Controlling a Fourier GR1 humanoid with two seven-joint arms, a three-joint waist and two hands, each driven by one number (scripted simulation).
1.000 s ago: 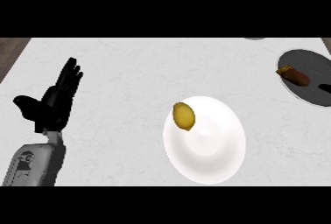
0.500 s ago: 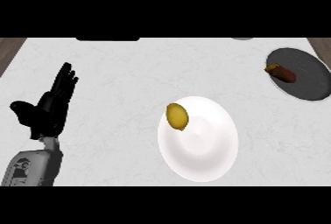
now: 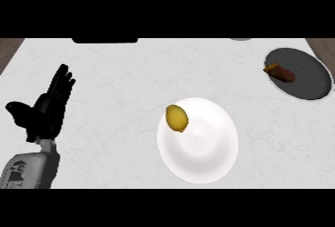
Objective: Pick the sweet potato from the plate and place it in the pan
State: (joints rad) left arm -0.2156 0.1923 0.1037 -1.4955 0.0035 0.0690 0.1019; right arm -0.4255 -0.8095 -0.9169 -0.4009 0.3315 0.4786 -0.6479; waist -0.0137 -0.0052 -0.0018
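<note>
One hand only shows in our head view: the left hand (image 3: 44, 111), at the view's left edge, resting with fingers straight and up, thumb spread wide, holding nothing. We see no right hand.

On the pale counter (image 3: 124, 75) we note a white plate (image 3: 203, 150) near the middle and a dark pan (image 3: 302, 77) at the far right. A yellow-brown piece (image 3: 176, 118) lies on the plate's left upper part, touching its surface. A reddish-brown sweet potato (image 3: 279, 72) lies inside the pan, toward its left side.

Between the left hand and the plate we see bare counter. The sweet potato lies well apart from the left hand, across the plate, far to its right.
</note>
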